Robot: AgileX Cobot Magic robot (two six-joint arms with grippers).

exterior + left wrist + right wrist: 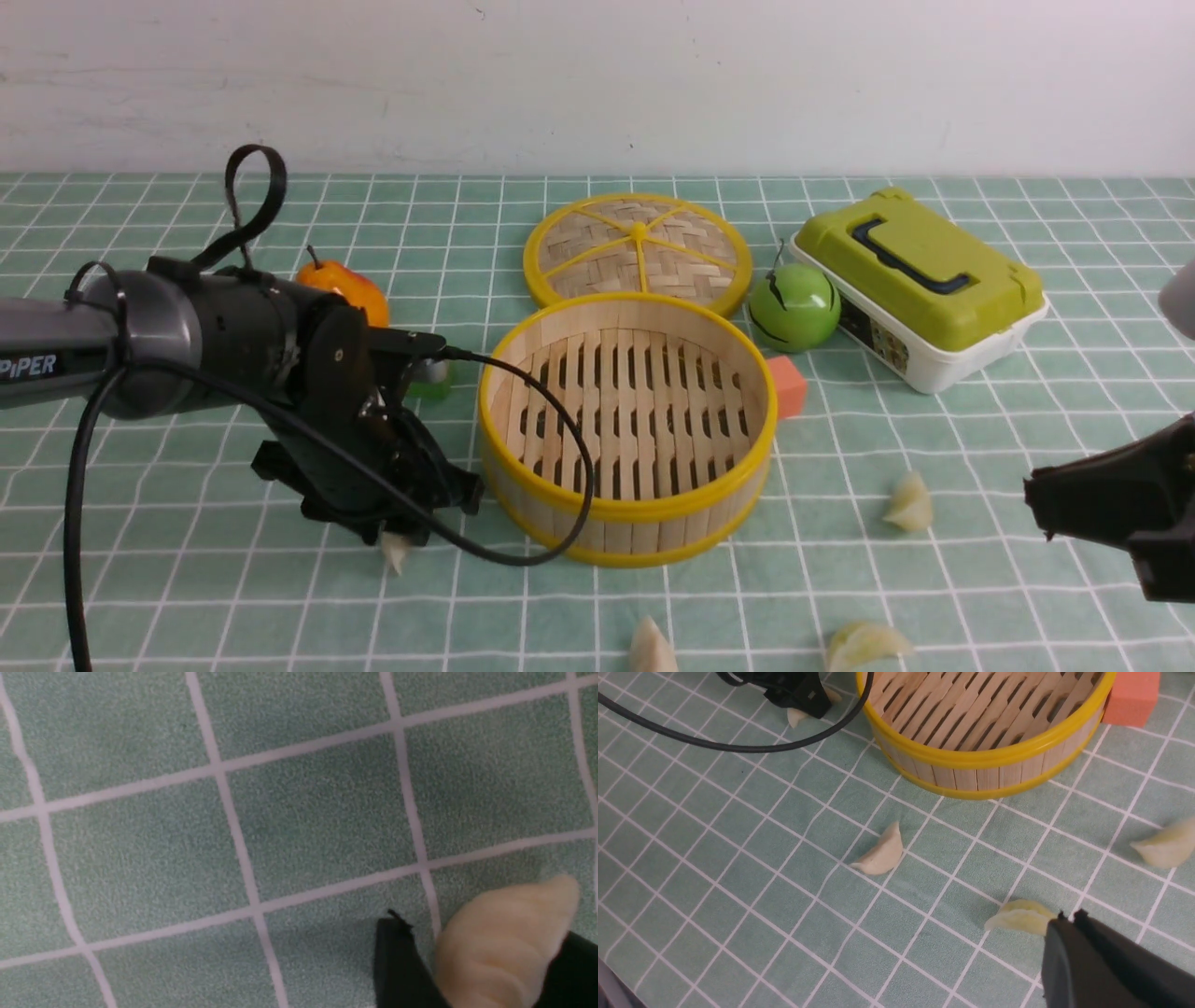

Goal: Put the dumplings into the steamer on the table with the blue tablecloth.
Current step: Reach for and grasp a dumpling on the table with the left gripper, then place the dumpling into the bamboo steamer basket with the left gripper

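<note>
Four dumplings (909,504) lay outside steamer (625,511). Front: left gripper (397,537) sat low beside steamer wall, closing on cream dumpling (396,553) at tablecloth (187,597), likely for lift. Left wrist: cream dumpling (495,947) between closing jaws. Right wrist: right gripper (1069,917) closed, empty, beside greenish dumpling (1017,917), likely waiting.

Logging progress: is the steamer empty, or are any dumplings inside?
Empty. The steamer shows a bare slatted floor; three dumplings lie outside it, and a fourth dumpling is between the left hand's closing jaws.
</note>
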